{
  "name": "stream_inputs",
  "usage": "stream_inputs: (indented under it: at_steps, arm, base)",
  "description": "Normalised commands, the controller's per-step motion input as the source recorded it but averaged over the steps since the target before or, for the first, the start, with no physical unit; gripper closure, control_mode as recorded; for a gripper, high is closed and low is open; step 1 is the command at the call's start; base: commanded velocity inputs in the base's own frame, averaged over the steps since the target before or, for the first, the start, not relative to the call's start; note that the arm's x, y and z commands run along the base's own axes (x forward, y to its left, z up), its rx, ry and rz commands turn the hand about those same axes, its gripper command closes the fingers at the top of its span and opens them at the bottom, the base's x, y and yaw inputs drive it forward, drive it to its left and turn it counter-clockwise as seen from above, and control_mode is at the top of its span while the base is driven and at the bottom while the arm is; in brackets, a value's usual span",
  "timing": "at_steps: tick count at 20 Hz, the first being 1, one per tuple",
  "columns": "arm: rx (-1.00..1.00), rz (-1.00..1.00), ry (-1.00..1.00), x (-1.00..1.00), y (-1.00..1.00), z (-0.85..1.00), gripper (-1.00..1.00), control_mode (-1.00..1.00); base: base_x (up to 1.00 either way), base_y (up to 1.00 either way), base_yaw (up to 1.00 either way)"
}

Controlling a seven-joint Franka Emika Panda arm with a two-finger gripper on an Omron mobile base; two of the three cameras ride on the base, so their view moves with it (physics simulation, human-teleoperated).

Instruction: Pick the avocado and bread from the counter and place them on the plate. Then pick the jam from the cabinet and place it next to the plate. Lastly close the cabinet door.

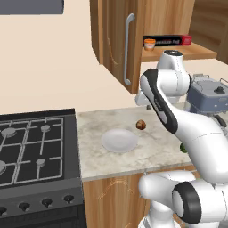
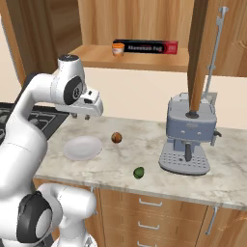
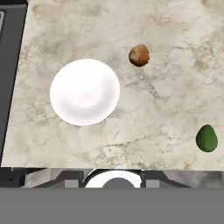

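Observation:
The white plate point(image 1: 119, 140) point(image 2: 83, 147) point(image 3: 84, 92) lies bare on the marbled counter point(image 1: 156, 153) point(image 2: 116, 166). The brown bread point(image 1: 140, 124) point(image 2: 116, 138) point(image 3: 139, 55) sits just beyond its right rim. The dark green avocado point(image 2: 139, 172) point(image 3: 206, 138) point(image 1: 183, 148) rests near the counter's front edge, partly behind my arm in the left base view. The orange jam point(image 1: 149, 43) point(image 2: 117, 49) stands on the shelf of the open cabinet point(image 1: 178, 53) point(image 2: 140, 60). My gripper point(image 2: 81, 116) hovers high above the plate's far side, open and holding nothing.
A black gas stove point(image 1: 35, 147) adjoins the counter on the left. A grey coffee machine point(image 2: 188, 140) point(image 1: 207, 95) stands to the right. A black-and-red box point(image 2: 149, 47) lies beside the jam. The open cabinet door point(image 1: 118, 40) point(image 2: 200, 53) juts out over the counter.

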Motion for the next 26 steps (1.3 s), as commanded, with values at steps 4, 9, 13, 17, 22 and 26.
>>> stream_inputs:
  at_steps: [4,9,13,17,22,26]
  arm:
    - [0.0,0.0,0.0,-0.02,-0.07,-0.12,-1.0,-1.0]
    - [0.0,0.0,0.0,-0.01,-0.32,-0.32,-1.0,-1.0]
    - [-0.01,0.0,0.0,0.01,-0.26,-0.39,-1.0,-1.0]
    - [0.0,0.0,0.0,0.17,-0.17,-0.49,-1.0,-1.0]
    - [0.0,0.0,0.0,0.44,-0.11,-0.39,-1.0,-1.0]
    - [0.0,0.0,0.0,0.59,-0.05,-0.38,-1.0,-1.0]
  base:
    - [0.0,0.0,0.0]
    - [0.0,0.0,0.0]
    - [0.0,0.0,0.0]
    - [0.0,0.0,0.0]
    - [0.0,0.0,0.0]
    - [0.0,0.0,0.0]
